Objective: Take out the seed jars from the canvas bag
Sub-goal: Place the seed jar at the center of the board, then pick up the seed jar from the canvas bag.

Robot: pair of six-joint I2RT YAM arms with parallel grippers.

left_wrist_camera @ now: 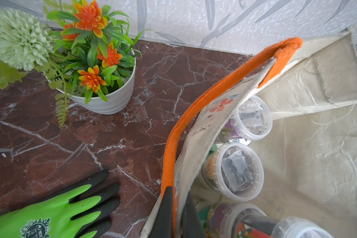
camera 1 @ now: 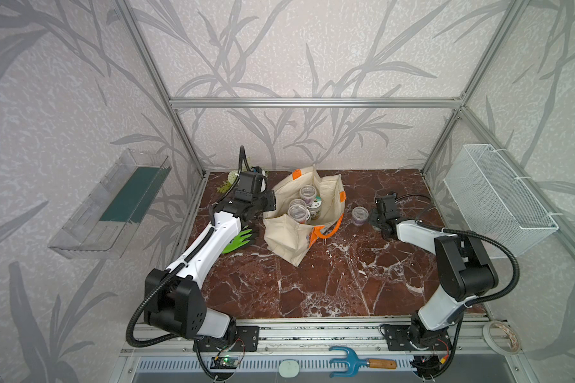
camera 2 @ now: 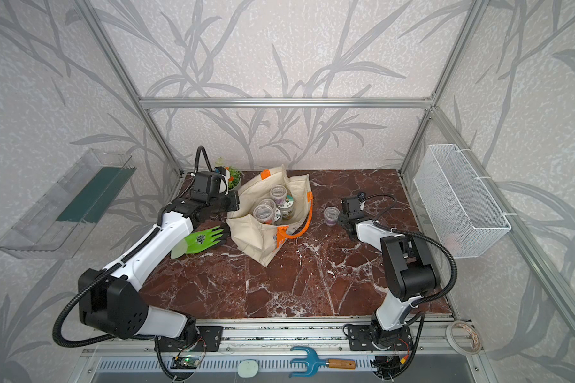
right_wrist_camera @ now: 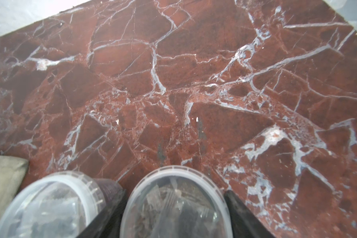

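- Seed jars (camera 1: 307, 191) are sitting inside the open canvas bag (camera 1: 292, 232) in both top views. The bag is standing toward the back of the marble table (camera 1: 312, 282). The left gripper (camera 1: 270, 201) is meeting the bag's rim, with a green glove (camera 1: 239, 238) lying under that arm. A lone jar (camera 1: 360, 215) is standing on the table between the bag and the right gripper (camera 1: 377, 226), which is hanging low over the marble.
- From the left wrist, the left gripper (left_wrist_camera: 178, 191) is clamping tight on the bag's cloth rim, where the orange strap (left_wrist_camera: 194, 115) is running along it. Four clear-lidded jars are showing inside. A white flower pot (left_wrist_camera: 111, 99) is standing outside the bag.
- From the right wrist, the right gripper (right_wrist_camera: 175, 192) is grasping a clear-lidded jar (right_wrist_camera: 175, 214) between its fingers. The lone jar (right_wrist_camera: 50, 208) is standing just beside one finger, with a corner of the bag (right_wrist_camera: 4, 177) near it.
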